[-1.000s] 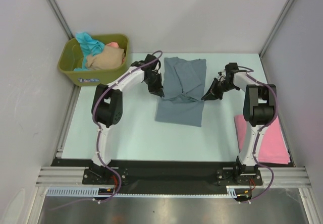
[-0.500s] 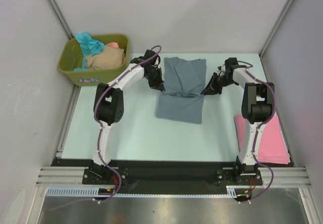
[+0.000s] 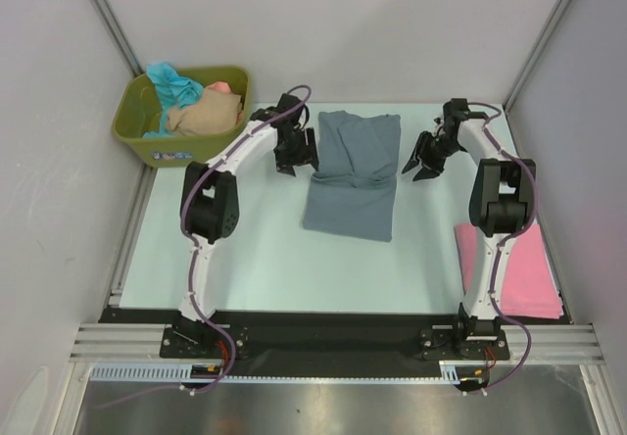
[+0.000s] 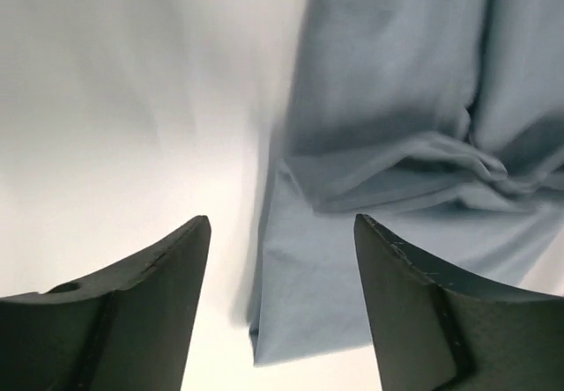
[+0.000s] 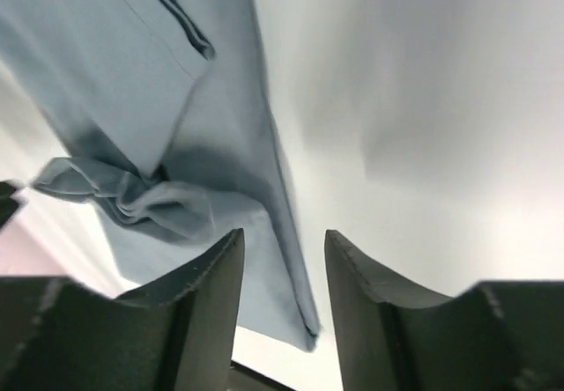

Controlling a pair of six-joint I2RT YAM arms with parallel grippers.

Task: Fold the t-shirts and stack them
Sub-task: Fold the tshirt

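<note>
A slate grey-blue t-shirt (image 3: 351,175) lies folded into a rectangle in the middle of the table, with a bunched crease across its middle. My left gripper (image 3: 296,158) hovers just off its left edge, open, nothing between the fingers. The left wrist view shows that gripper (image 4: 282,225) over the shirt's (image 4: 397,100) corner and the bare table. My right gripper (image 3: 424,168) hangs open off the shirt's right edge. From the right wrist, this gripper (image 5: 285,234) is empty, with the shirt's (image 5: 159,92) edge below. A pink t-shirt (image 3: 534,268) lies flat at the right.
An olive-green tub (image 3: 132,141) stands at the back left, off the table's corner. It holds a teal shirt (image 3: 171,82), a beige shirt (image 3: 206,114) and a bit of salmon cloth (image 3: 221,87). Grey walls close in the back and both sides.
Both grippers were shut on the grey-blue shirt's sides; they carried it toward the back, opened and let go. Each now sits a little outward from the shirt.
</note>
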